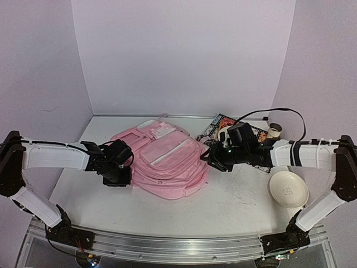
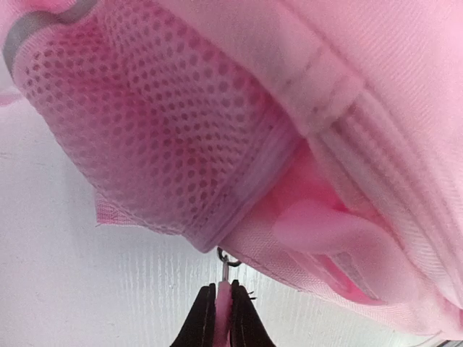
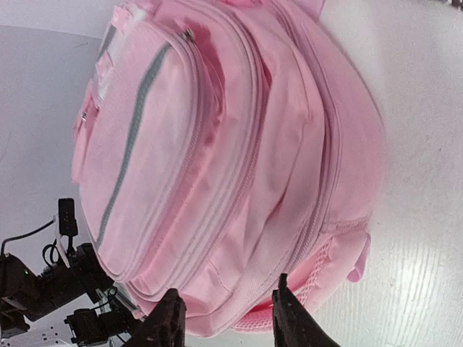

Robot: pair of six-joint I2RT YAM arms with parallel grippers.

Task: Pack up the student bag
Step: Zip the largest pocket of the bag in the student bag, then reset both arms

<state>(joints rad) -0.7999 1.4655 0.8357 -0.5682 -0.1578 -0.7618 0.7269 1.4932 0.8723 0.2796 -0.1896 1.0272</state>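
Observation:
The student bag (image 1: 167,159) lies flat in the middle of the table, pale pink, front pockets up. My left gripper (image 1: 124,163) is at the bag's left edge. In the left wrist view its jaws (image 2: 223,322) are shut on a pink zipper pull tab (image 2: 223,300) hanging from a metal ring (image 2: 227,262) under the mesh side pocket (image 2: 159,130). My right gripper (image 1: 215,159) is at the bag's right edge. In the right wrist view it (image 3: 228,318) stands open, its fingers apart on either side of the bag's (image 3: 231,144) near rim, pinching nothing.
A white bowl (image 1: 288,188) sits at the front right. A patterned placemat (image 1: 222,123) and a paper cup (image 1: 274,130) lie at the back right, behind my right arm. Walls close in the table on three sides.

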